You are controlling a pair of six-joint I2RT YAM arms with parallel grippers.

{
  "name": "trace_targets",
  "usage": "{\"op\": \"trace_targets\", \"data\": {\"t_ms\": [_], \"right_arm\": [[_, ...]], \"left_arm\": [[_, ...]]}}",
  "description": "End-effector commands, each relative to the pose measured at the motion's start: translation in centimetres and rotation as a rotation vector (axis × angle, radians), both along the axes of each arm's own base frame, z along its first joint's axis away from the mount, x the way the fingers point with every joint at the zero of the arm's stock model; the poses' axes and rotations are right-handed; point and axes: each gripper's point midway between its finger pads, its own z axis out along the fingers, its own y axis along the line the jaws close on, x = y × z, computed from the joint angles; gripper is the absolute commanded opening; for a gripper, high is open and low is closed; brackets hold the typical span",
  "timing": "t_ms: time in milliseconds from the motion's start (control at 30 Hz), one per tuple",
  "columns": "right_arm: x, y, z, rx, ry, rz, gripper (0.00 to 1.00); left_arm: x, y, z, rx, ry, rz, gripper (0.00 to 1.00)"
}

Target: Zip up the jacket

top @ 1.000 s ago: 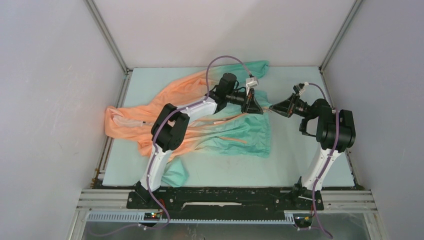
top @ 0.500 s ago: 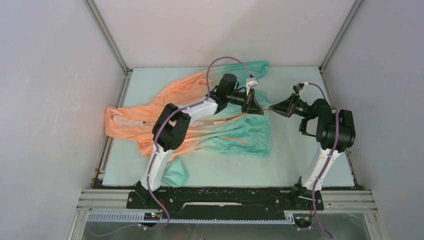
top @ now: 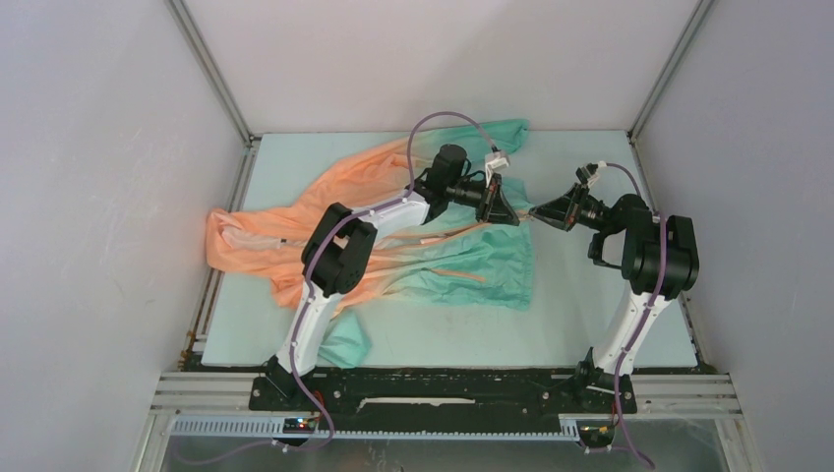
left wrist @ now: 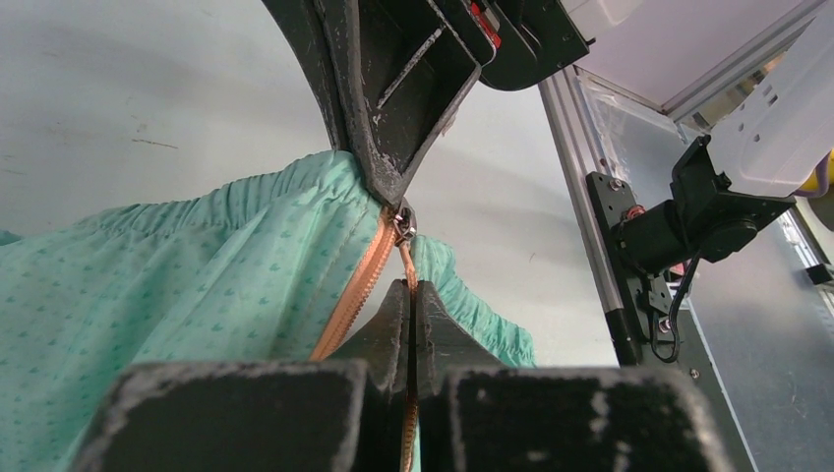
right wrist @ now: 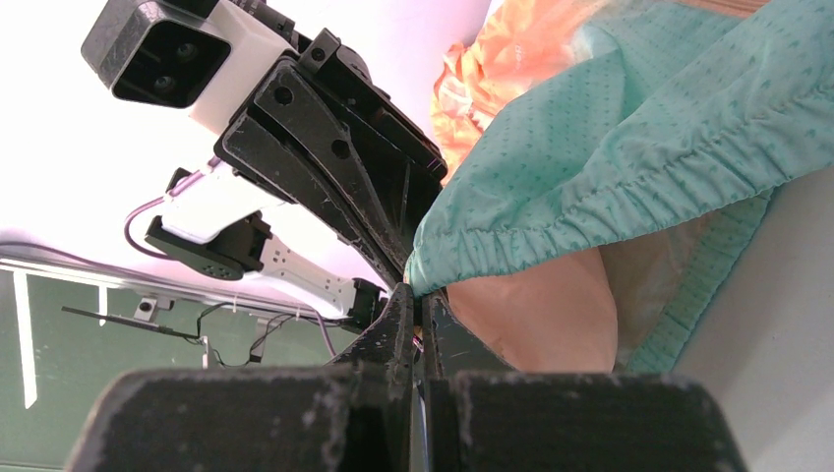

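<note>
The jacket (top: 462,265) lies spread over the table, peach-orange at the left and teal-green at the right. Both grippers meet at its right edge, tips almost touching. My left gripper (top: 511,218) (left wrist: 413,287) is shut on the orange zipper tape (left wrist: 359,285), just below the small metal slider (left wrist: 404,229). My right gripper (top: 537,212) (right wrist: 418,295) is shut on the gathered teal hem (right wrist: 590,211) right at the slider; its dark fingers (left wrist: 379,128) come down from above in the left wrist view. The hem corner is lifted off the table between the two grippers.
White enclosure walls with metal corner posts (top: 211,74) ring the pale green table (top: 590,305). A sleeve end (top: 344,344) lies near the left arm's base. The right arm's base and cabling (left wrist: 669,236) stand close to the table's right rail.
</note>
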Motion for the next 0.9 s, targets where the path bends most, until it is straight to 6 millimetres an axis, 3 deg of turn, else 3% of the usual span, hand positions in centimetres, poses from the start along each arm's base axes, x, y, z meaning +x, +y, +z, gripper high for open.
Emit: {"op": "trace_targets", "data": {"t_ms": [0, 467, 867], "right_arm": [[-0.6, 0.3, 1.4, -0.040, -0.125, 0.026, 0.00], [-0.6, 0.4, 1.3, -0.038, -0.121, 0.025, 0.00], [-0.5, 0.2, 1.5, -0.037, -0.125, 0.016, 0.00]], "left_arm": [[0.6, 0.0, 3.0, -0.065, -0.054, -0.013, 0.00], [0.6, 0.0, 3.3, -0.085, -0.034, -0.021, 0.00], [-0.4, 0.5, 2.0, -0.036, -0.012, -0.045, 0.00]]}}
